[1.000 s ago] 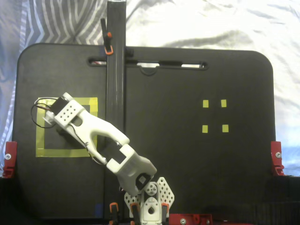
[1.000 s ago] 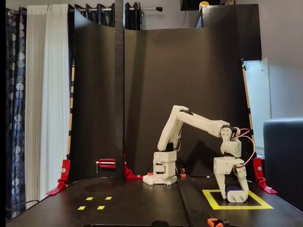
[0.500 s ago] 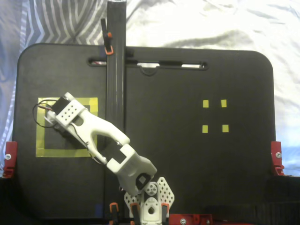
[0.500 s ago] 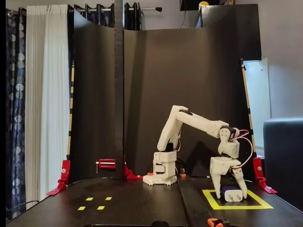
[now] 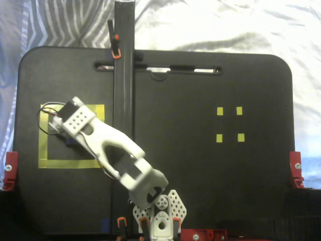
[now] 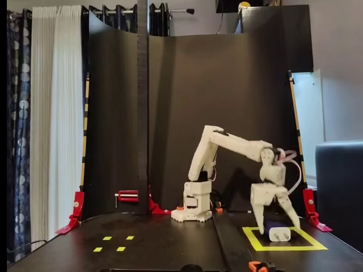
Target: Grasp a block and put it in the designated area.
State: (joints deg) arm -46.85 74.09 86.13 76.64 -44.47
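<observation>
the block (image 6: 278, 232) lies on the board inside the designated area (image 6: 250, 241), at five o'clock of the arm's base, with the gripper (image 6: 279, 222) spread above it, so only pulling away seems left.

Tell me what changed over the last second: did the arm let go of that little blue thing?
Yes, it seems so. In a fixed view the tool has opened and lifted; the block now lies on the board inside the designated area, fingers spread clear of it. The four small yellow squares stayed put.
</observation>
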